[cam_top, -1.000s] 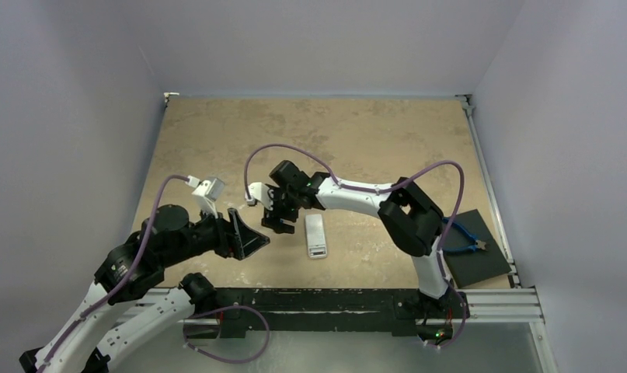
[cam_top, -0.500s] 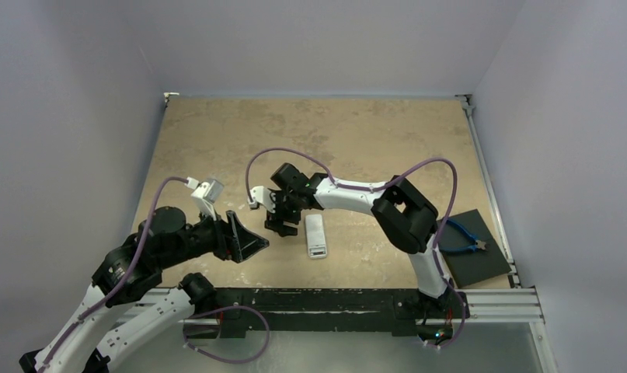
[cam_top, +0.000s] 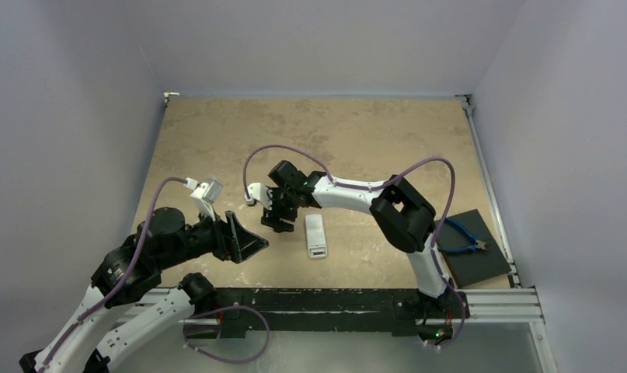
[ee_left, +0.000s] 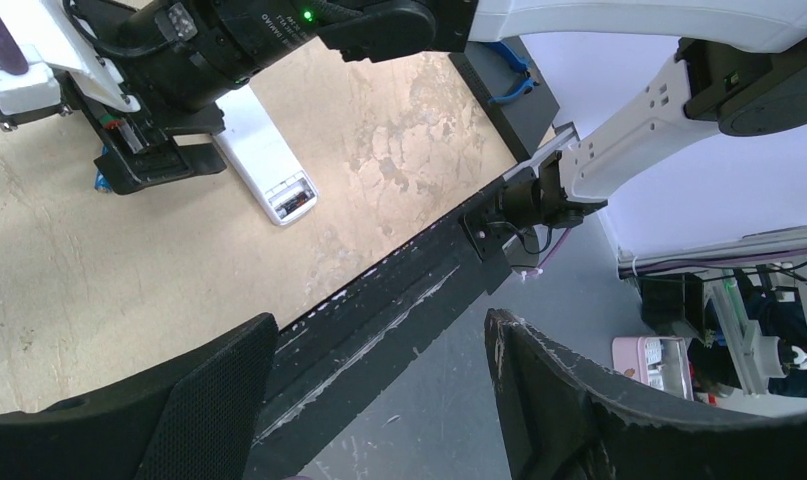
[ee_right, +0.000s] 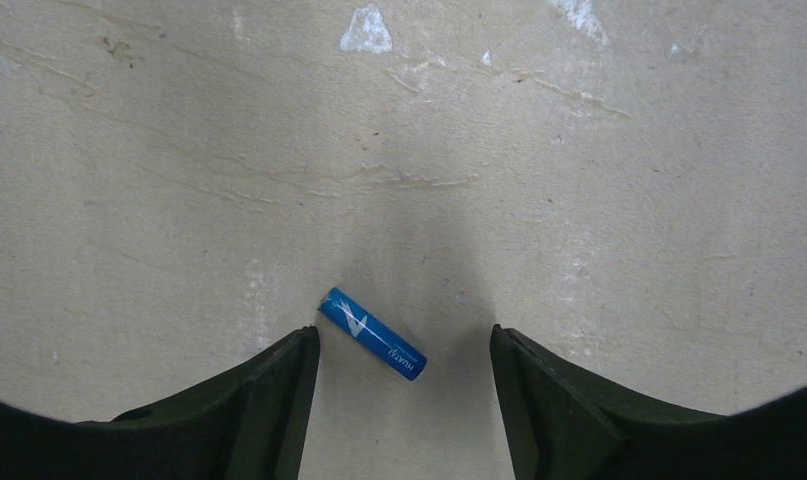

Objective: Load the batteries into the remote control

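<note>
The white remote control [cam_top: 315, 235] lies back up near the table's front, its battery bay uncovered at the near end [ee_left: 291, 200]. Just left of it, my right gripper [cam_top: 277, 223] points down at the table. In the right wrist view a blue battery [ee_right: 372, 333] lies slanted on the table between the open fingers of the right gripper [ee_right: 404, 345]. Its upper end is close to the left fingertip [ee_right: 304, 345], and nothing is gripped. My left gripper [cam_top: 248, 241] hovers open and empty at the front left, with the left gripper [ee_left: 379, 350] facing the table's front rail.
A black pad [cam_top: 481, 260] with blue-handled pliers [cam_top: 467, 238] sits at the table's right front corner. The black front rail [ee_left: 399, 290] runs along the near edge. Purple cables loop over both arms.
My right gripper has shifted slightly left over the blue battery, and its fingers have drawn in a little. The left arm and the remote have not moved.
</note>
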